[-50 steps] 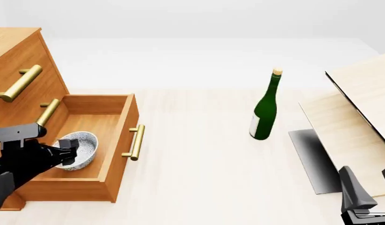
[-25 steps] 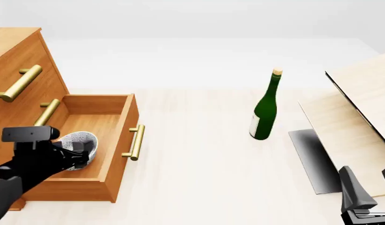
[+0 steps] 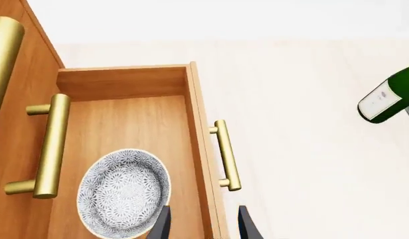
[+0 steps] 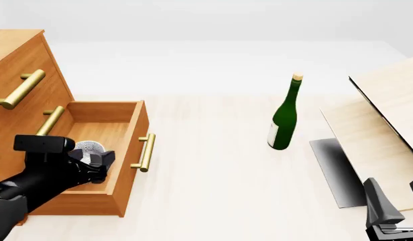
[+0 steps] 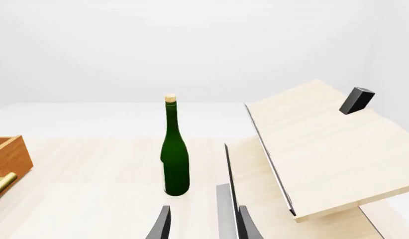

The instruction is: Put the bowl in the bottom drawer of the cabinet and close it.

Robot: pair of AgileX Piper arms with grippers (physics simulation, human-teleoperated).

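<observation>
Left wrist view: the bowl (image 3: 123,192) sits in the open bottom drawer (image 3: 135,82), free of the left gripper (image 3: 203,224), whose fingers stand parted above the drawer's front wall. A green bottle (image 3: 390,97) shows a pale label — no writing legible.

Front view: the left arm hides most of the bowl (image 4: 91,147); the cabinet (image 4: 19,55) stands behind.

Right wrist view: the right gripper (image 5: 203,223) is parted, empty — bottle (image 5: 174,159) and pale boards (image 5: 324,144) ahead.

No readable text anywhere — bottle (image 4: 284,120) label (image 4: 274,134) plain white, blank — no brand, no numbers
</observation>
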